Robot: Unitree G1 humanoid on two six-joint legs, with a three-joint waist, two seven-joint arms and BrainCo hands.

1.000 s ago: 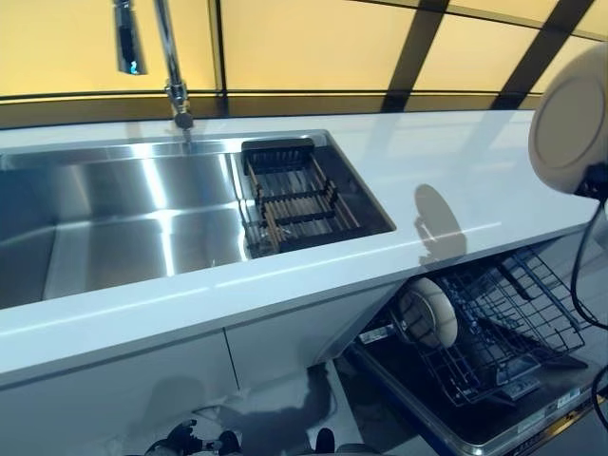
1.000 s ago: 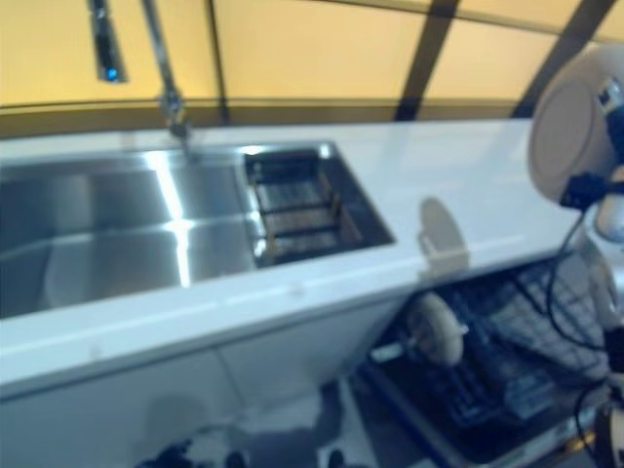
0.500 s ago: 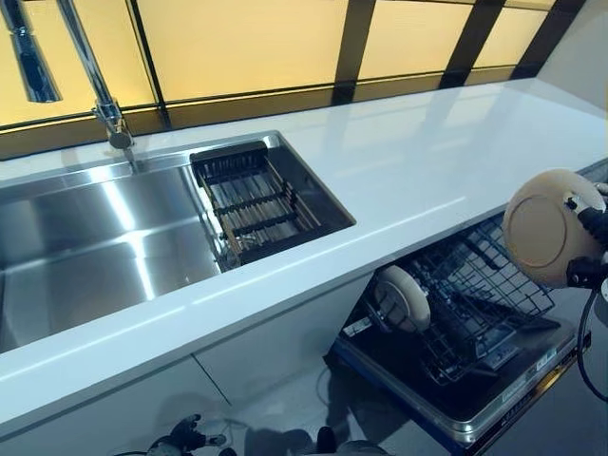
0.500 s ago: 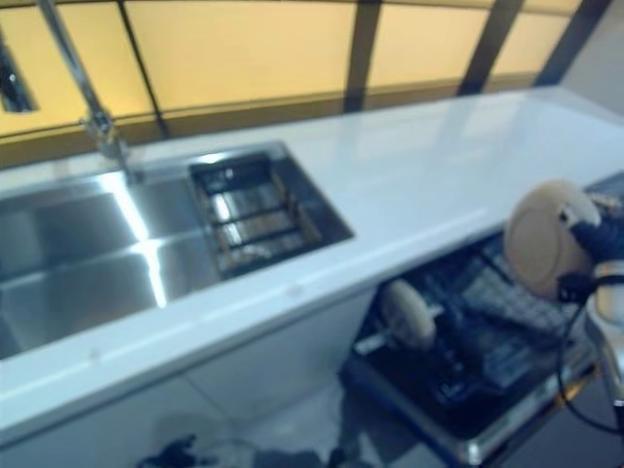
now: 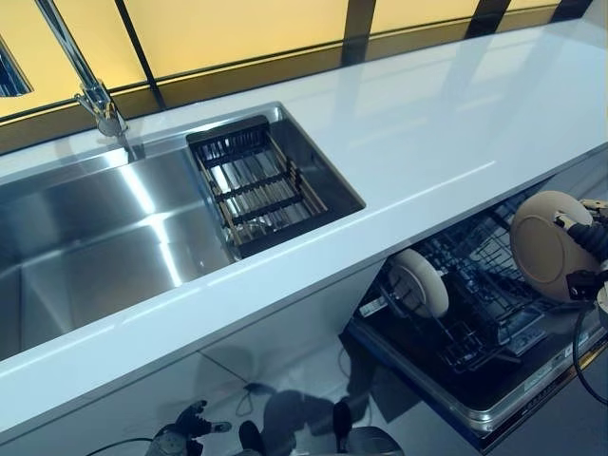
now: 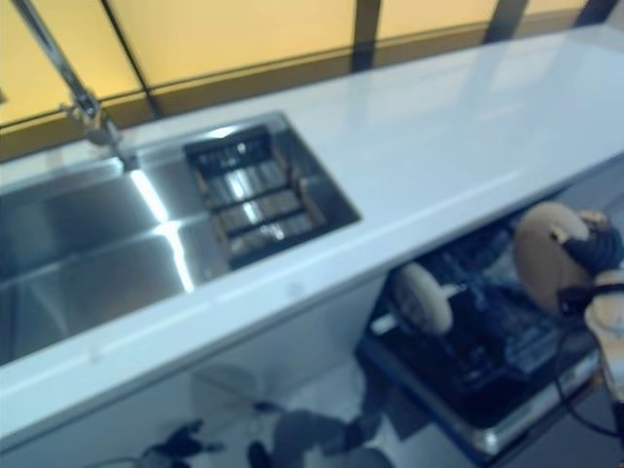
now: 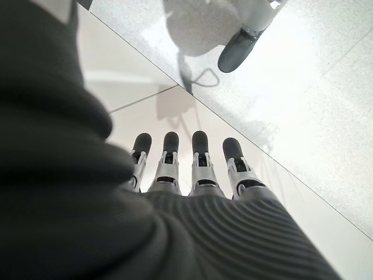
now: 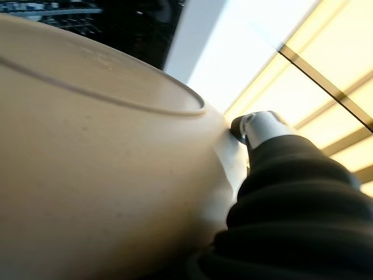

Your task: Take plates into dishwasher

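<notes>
Gripping beige plate [image 5: 549,245] upright, right hand [image 5: 591,249] above dishwasher rack [image 5: 484,304]; left hand [image 7: 192,169] fingers straight.

Table [image 5: 446,123]: plain glossy white top. Sink [image 5: 85,237]: bare brushed steel; faucet [image 5: 90,81] silver. Drain basket [image 5: 256,185] at the sink's right end: dark wire, black rim. Wall behind: amber-yellow panels, dark brown bars. Dishwasher rack [image 5: 484,304]: black wire grid. Plate in the rack [image 5: 420,283]: cream. Plate held in the right hand [image 5: 594,249]: beige-tan [image 5: 549,245], plain, one thin raised ring. Hand cover: dark, ribbed.
</notes>
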